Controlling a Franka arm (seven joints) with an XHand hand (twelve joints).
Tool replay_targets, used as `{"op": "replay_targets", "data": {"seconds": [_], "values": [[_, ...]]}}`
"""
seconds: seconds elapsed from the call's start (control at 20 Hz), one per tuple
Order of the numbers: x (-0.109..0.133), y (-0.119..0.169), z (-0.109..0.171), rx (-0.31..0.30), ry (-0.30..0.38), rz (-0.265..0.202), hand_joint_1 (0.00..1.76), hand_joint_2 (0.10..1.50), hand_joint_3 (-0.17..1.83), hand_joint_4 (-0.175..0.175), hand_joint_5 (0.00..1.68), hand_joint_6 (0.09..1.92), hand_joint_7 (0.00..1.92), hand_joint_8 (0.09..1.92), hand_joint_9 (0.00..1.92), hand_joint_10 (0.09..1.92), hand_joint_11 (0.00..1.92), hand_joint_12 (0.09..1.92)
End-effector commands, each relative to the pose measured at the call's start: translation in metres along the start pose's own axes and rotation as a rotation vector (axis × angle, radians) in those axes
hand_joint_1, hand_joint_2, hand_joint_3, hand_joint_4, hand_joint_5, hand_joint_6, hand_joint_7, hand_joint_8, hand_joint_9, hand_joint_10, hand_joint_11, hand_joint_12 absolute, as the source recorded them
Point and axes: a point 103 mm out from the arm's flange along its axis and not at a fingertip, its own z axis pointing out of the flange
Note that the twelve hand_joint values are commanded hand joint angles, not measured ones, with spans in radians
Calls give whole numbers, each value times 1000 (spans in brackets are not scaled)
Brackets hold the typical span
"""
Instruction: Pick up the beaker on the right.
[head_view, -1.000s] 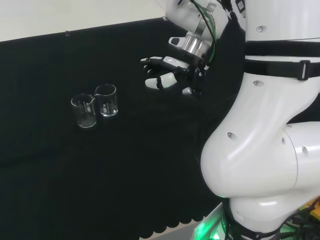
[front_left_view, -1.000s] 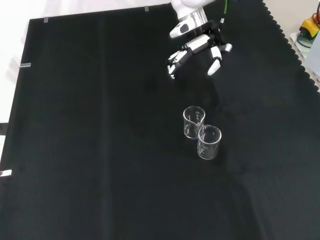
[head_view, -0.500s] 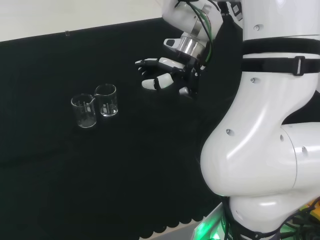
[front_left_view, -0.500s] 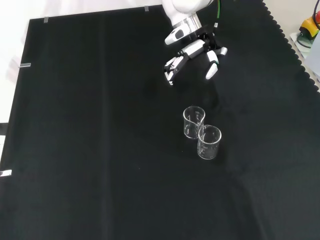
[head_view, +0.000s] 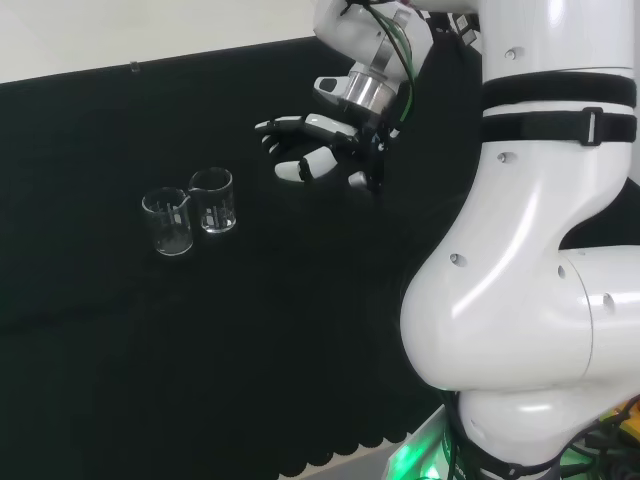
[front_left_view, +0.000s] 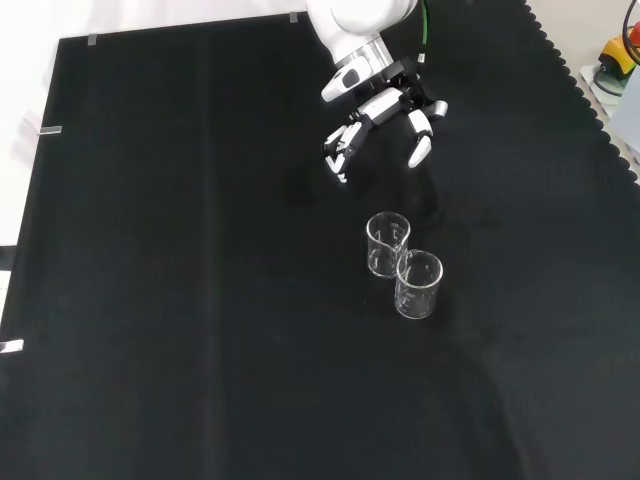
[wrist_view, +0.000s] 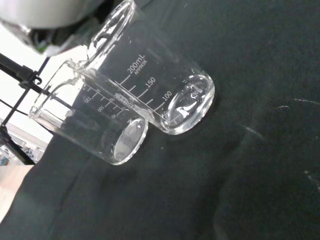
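Observation:
Two clear glass beakers stand upright and touching on the black cloth. In the head view one beaker (head_view: 214, 201) is on the right and the other beaker (head_view: 168, 222) is on the left. In the front view the first beaker (front_left_view: 387, 244) is the farther one and the second beaker (front_left_view: 418, 284) is nearer. The hand (head_view: 318, 149) hangs above the cloth to the right of both in the head view, apart from them, fingers spread and relaxed, holding nothing. In the front view the hand (front_left_view: 382, 108) is beyond the beakers. The wrist view has both beakers (wrist_view: 150, 82) (wrist_view: 90, 122) close up.
The arm's big white links (head_view: 520, 260) stand at the right of the head view. The black cloth's scalloped edge (front_left_view: 585, 90) runs along the right of the front view, with coloured items (front_left_view: 618, 60) beyond it. Open cloth lies all round the beakers.
The hand has shifted left in the head view, closer to the beakers, and slightly left in the front view. Its fingers remain spread. Neither beaker has moved.

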Motion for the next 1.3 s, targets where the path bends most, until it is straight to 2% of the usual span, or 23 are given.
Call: {"op": "replay_targets", "data": {"seconds": [0.05,0.65,0.8,1.3], "values": [[2,12,13,-24,47,-19,858,374,1014,-54,384,87,360,643,490,627,1,1368],[11,23,24,-35,73,-52,872,370,1038,-53,406,87,363,641,495,618,2,1370],[8,17,21,-29,88,-57,872,369,1042,-53,408,87,361,639,490,615,2,1370],[11,30,43,-36,125,-60,871,364,1054,-50,414,87,281,614,388,598,0,1315]]}}
